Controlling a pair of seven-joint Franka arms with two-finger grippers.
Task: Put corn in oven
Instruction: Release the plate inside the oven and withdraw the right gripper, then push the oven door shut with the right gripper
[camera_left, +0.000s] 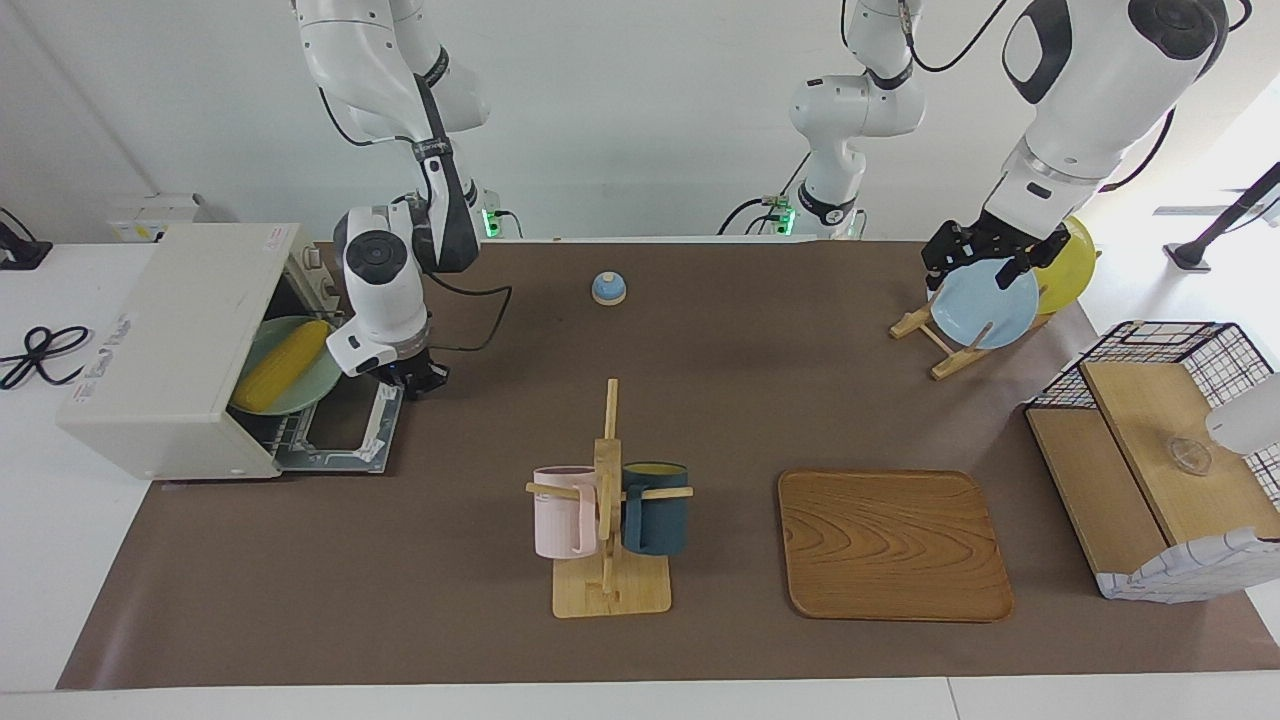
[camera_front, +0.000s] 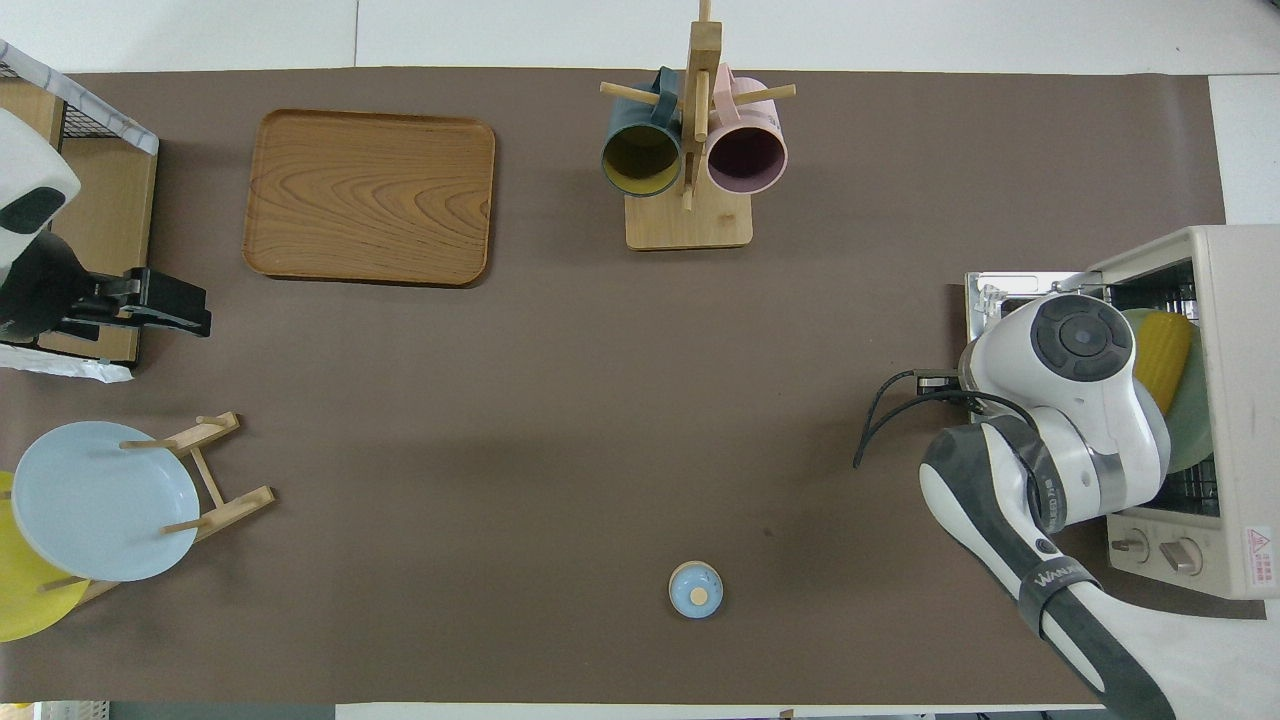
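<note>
The corn (camera_left: 283, 365) lies on a pale green plate (camera_left: 325, 378) on the wire rack inside the cream-white oven (camera_left: 170, 340) at the right arm's end of the table. The oven's door (camera_left: 345, 440) lies open and flat. My right gripper (camera_left: 415, 380) hangs low just outside the door's free edge, apart from the corn. In the overhead view the corn (camera_front: 1163, 345) and the oven (camera_front: 1240, 400) show, and the right arm's wrist hides its gripper. My left gripper (camera_left: 975, 270) waits high between the plate rack and the tray and also shows in the overhead view (camera_front: 195, 310).
A mug rack (camera_left: 607, 500) with two mugs stands mid-table, beside a wooden tray (camera_left: 893, 545). A small blue knob-topped object (camera_left: 608, 288) sits near the robots. A plate rack holds a blue plate (camera_left: 985, 300) and a yellow plate (camera_left: 1070, 265). A wire basket (camera_left: 1160, 450) stands at the left arm's end.
</note>
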